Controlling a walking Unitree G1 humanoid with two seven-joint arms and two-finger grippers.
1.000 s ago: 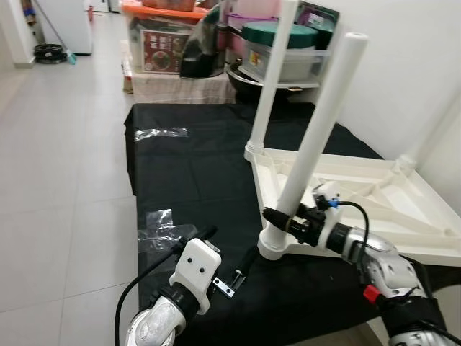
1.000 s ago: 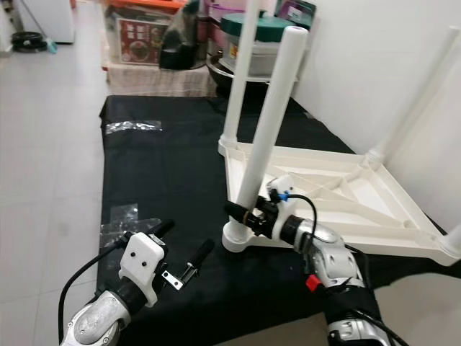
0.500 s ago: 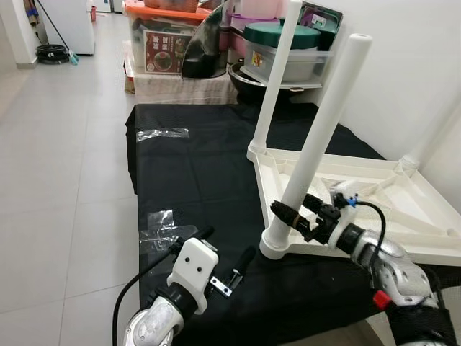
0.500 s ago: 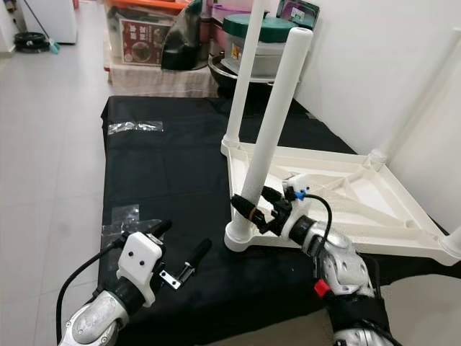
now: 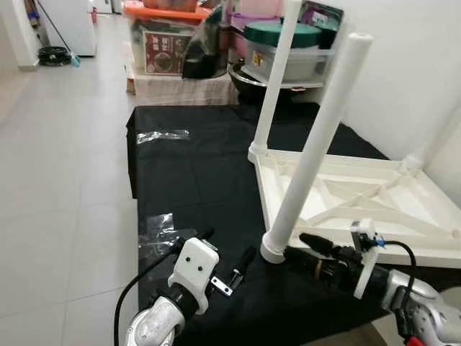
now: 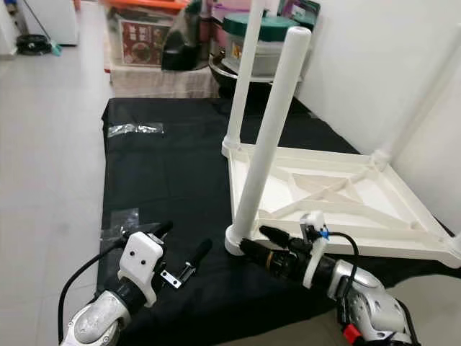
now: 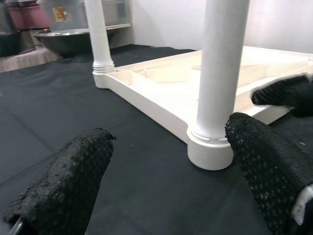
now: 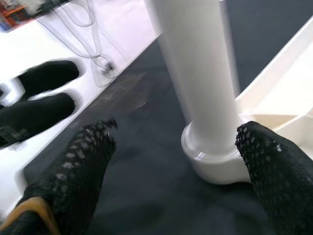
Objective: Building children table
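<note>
While right hand [image 6: 258,241] gapes near table leg [image 6: 270,130] | left hand [image 5: 227,254] spread wide

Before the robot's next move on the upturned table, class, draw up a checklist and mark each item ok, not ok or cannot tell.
1. Right hand open, fingers apart: ok.
2. Right hand low beside the near leg's base collar, not gripping it: ok.
3. Near leg fully seated in its socket: cannot tell.
4. Left hand open, apart from the table frame: ok.
5. Far leg standing upright in its corner: ok.
6. Black cloth flat under the frame: ok.
</note>
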